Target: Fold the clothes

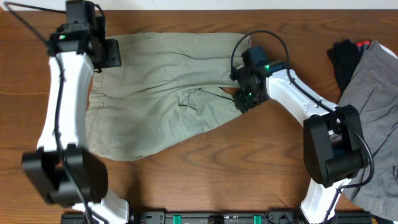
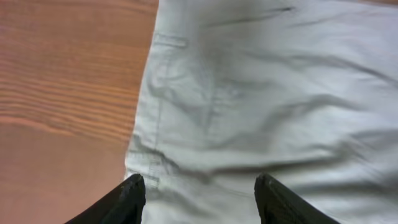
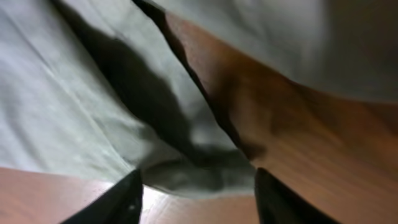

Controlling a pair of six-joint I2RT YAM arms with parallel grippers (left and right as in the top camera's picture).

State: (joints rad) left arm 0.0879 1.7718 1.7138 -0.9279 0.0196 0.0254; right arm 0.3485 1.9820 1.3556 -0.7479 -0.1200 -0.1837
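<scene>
A: Toward the far edge of the table, left of its middle: is that where the shorts lie?
B: Yes. They lie flat and wrinkled, one end along the far edge, the other running down toward the near-left part of the table.
A: And the left gripper?
B: At the shorts' far-left corner, close to the table's far edge. From its wrist camera the two dark fingers stand spread, pale cloth lying under the gap, nothing pinched.
A: The right gripper?
B: At the shorts' right-hand edge, near the middle of the table, where a notch of bare wood cuts into the cloth. Its fingers are spread too, a rumpled hem beneath them, not clamped.
A: Anything else?
B: A grey garment at the right edge, and a small black cloth touching its far-left side, both well apart from the shorts.
</scene>
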